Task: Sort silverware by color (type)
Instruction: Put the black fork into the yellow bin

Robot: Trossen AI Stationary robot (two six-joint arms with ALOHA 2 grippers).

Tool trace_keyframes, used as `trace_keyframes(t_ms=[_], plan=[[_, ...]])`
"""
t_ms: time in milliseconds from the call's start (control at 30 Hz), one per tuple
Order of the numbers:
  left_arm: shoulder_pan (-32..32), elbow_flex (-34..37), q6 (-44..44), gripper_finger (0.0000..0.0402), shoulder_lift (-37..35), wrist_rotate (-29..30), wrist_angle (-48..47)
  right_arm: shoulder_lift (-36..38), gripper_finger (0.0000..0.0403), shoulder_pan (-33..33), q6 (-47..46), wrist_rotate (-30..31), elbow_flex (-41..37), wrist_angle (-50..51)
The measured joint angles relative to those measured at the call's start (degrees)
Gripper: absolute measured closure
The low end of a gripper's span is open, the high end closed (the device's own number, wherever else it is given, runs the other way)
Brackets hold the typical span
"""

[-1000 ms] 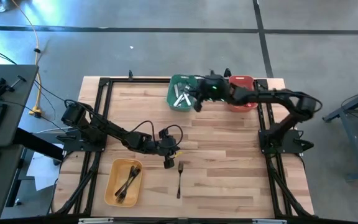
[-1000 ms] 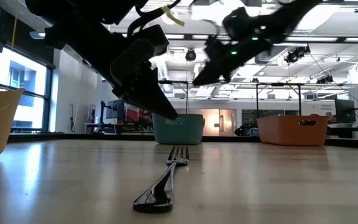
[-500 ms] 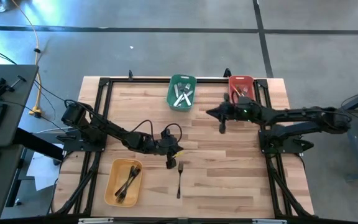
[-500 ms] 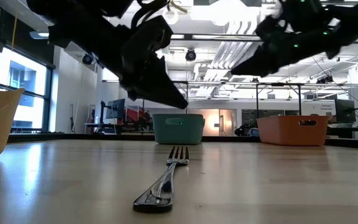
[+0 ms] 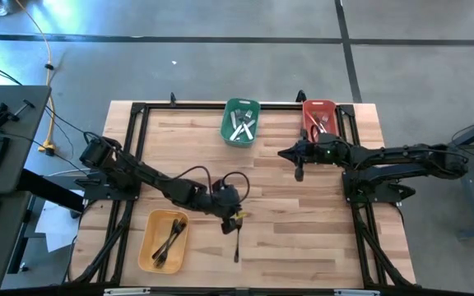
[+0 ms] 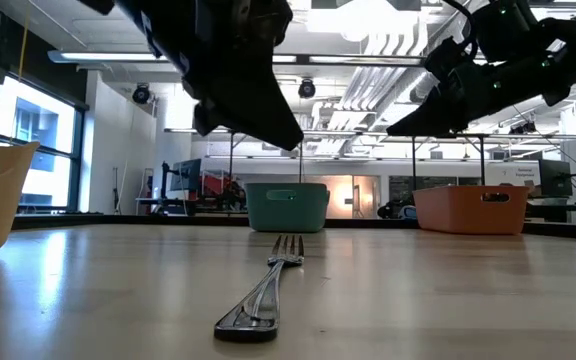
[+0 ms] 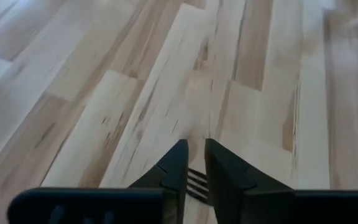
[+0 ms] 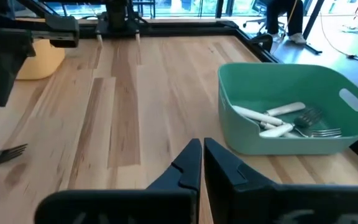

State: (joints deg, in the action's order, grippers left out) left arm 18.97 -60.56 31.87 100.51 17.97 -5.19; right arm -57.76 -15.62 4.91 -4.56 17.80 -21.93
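Note:
One black fork [image 5: 237, 240] lies flat on the wooden table [image 5: 303, 222], also seen in the low view as the fork [image 6: 266, 290]. My left gripper [image 5: 230, 224] hangs above its tines [image 7: 195, 180], slanting down. Its fingers stand a small gap apart [image 7: 193, 144] and are clear of the fork in the low view [image 6: 290, 140]. My right gripper [image 5: 298, 173] is shut and empty [image 8: 201, 144], in the air between the green bin [image 5: 240, 122] and the red bin [image 5: 319, 119].
The green bin [image 8: 291, 106] holds white-handled forks [image 8: 278, 121]. The red bin holds red-handled forks. A yellow bin [image 5: 163, 238] at the near left holds black forks. Dark frame rails [image 5: 134, 148] run along the table's left and right sides.
My right gripper has drawn back from over the green bin toward the table's right edge and stopped beside the red bin. My left gripper has risen and shifted a little toward the near edge, over the fork's tines. The fork has not moved.

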Motion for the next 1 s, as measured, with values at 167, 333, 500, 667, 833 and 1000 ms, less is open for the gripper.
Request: trace_keyframes(t_ms=[167,333,500,667,833,1000], plan=[[0.0,-2.3,4.1,0.0333,0.0,-0.7,-4.7,0.0,0.0401,0.0,-0.1,0.0,0.0,-0.1],[-0.6,-2.3,8.8,0.0311,0.0,-4.5,-5.6,0.0,0.0401,0.0,-0.4,0.0,0.0,-0.1],[-0.6,-2.3,10.1,0.0296,0.0,-4.9,-7.1,0.0,0.0401,0.0,-0.6,0.0,0.0,-0.1],[-0.6,-2.3,10.1,0.0291,0.0,-4.9,-7.1,0.0,0.0401,0.0,-0.6,0.0,0.0,0.0],[-0.6,-2.3,10.1,0.0290,0.0,-4.9,-7.0,0.0,0.0401,0.0,-0.6,0.0,0.0,0.0],[-0.6,-2.3,11.3,0.0290,0.0,-5.0,-7.0,0.0,0.0401,0.0,-1.1,0.0,0.0,0.0]])
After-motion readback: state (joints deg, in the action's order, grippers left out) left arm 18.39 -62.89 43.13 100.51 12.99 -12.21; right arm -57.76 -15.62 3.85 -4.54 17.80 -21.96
